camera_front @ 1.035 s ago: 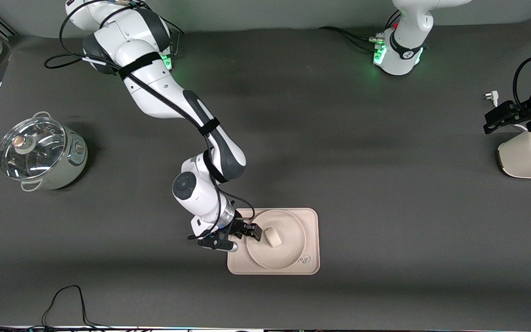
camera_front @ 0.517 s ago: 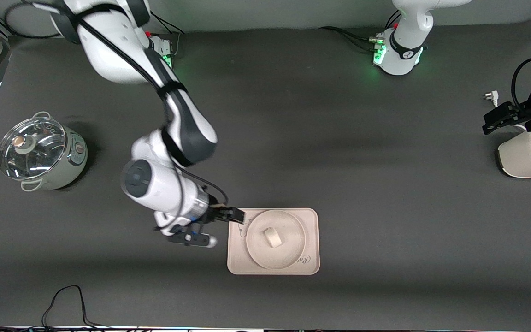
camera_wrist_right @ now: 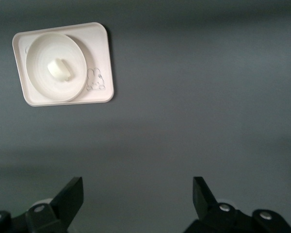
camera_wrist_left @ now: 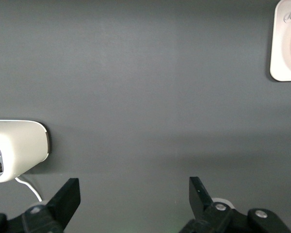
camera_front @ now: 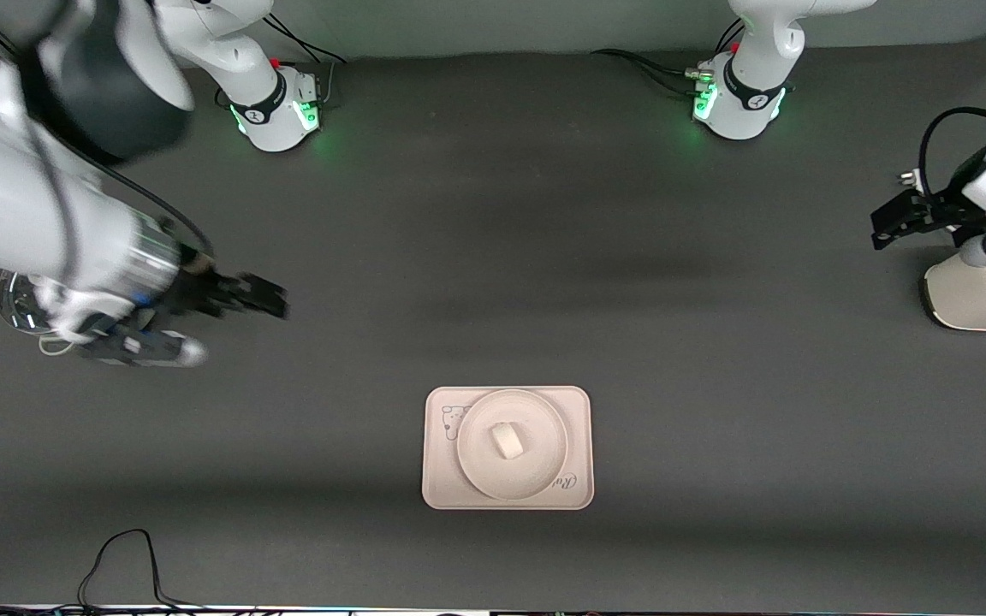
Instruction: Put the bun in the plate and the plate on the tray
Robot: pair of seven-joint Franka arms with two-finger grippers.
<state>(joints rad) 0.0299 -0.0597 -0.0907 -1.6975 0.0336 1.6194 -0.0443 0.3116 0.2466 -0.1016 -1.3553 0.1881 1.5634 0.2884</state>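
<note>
The off-white bun lies in the middle of the round cream plate, and the plate sits on the pinkish-beige tray. The right wrist view shows the same stack: bun, plate, tray. My right gripper is open and empty, high over the bare table toward the right arm's end. My left gripper is open and empty, up beside the white appliance at the left arm's end. A corner of the tray shows in the left wrist view.
A pale green pot with a glass lid stands at the right arm's end, partly hidden by the right arm. A white appliance with a cord stands at the left arm's end; it also shows in the left wrist view. A black cable lies near the front edge.
My right gripper has left the plate's rim on the tray, risen and swung back toward the pot. The plate with the bun stays on the tray. The left gripper shifted slightly.
</note>
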